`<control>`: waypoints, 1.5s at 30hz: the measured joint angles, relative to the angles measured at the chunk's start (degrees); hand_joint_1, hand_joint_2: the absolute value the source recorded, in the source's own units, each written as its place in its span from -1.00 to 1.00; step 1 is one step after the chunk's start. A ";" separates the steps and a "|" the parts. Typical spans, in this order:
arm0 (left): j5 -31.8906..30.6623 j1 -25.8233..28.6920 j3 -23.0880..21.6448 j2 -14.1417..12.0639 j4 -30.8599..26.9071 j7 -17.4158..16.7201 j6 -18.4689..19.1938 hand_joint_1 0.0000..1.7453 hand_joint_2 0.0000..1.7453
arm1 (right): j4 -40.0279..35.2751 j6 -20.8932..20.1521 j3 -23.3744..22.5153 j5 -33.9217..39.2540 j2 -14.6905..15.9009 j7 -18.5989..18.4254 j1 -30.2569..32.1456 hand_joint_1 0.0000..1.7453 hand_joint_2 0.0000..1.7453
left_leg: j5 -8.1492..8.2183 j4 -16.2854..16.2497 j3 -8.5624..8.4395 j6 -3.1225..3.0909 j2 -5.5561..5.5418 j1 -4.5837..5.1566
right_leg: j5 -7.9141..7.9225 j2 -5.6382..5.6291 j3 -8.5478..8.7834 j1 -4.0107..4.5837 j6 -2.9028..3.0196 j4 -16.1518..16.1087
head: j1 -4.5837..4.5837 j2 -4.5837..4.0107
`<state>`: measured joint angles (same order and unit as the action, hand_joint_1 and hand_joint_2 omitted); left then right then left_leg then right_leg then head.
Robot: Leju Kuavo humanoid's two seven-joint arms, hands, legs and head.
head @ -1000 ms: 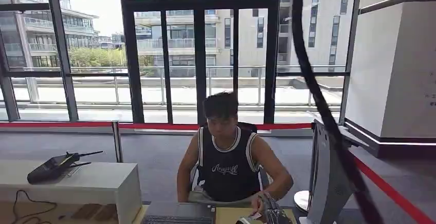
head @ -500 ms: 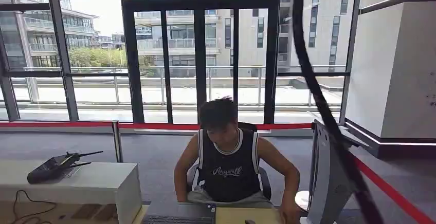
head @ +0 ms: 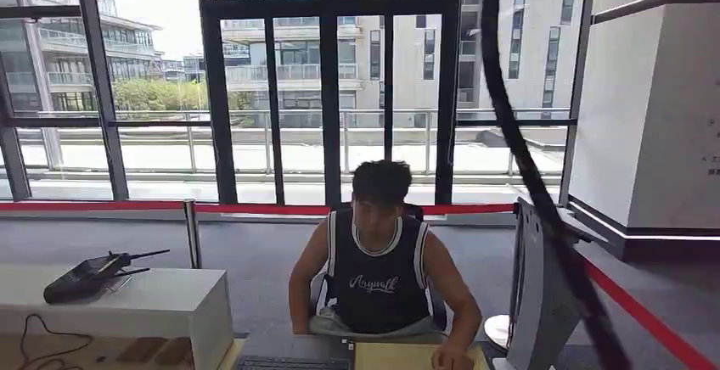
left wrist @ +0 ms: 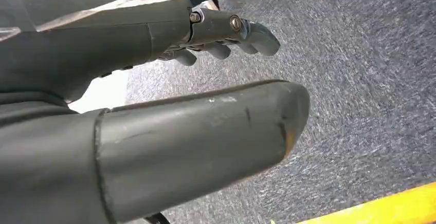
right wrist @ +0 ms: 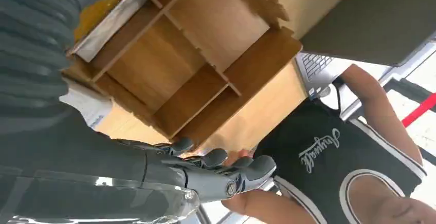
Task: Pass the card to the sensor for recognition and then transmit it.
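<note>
**Card:** not discernible in any view, so its place cannot be told. Judged light, thin, stiff and slick-faced. Best pinched by one short edge, with the face left bare for the sensor.

**Right hand** (right wrist: 216, 170): fingers stretched out loosely, nothing seen in them. It hovers over the near side of the desk (head: 399, 357), beside the wooden organiser (right wrist: 169, 70) and just in front of the person's hand (right wrist: 235, 155).

**Left hand** (left wrist: 169, 44): fingers slack and apart, holding nothing, hanging over the carpet (left wrist: 360, 80).

Black device (head: 85, 277) on white table (head: 170, 306)
</note>
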<state>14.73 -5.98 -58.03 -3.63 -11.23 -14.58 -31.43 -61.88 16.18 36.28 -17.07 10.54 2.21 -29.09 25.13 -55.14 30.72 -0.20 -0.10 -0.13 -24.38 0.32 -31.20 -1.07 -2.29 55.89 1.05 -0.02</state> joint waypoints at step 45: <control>-1.92 -0.22 -0.07 0.00 0.00 0.79 0.50 -1.00 -1.00 | 0.18 2.40 0.87 -35.78 0.57 -13.00 6.27 -1.00 1.00 | 0.00 0.01 0.02 0.00 -0.01 -0.01 | -0.01 0.00 0.00 0.01 0.00 0.00 | 0.02 0.00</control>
<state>12.81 -6.21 -58.10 -3.63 -11.24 -13.79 -30.93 -61.70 18.58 37.16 -52.85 11.10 -10.80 -22.82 25.13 -55.14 30.75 -0.20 -0.11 -0.14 -24.38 0.32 -31.20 -1.06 -2.28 55.90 1.07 -0.02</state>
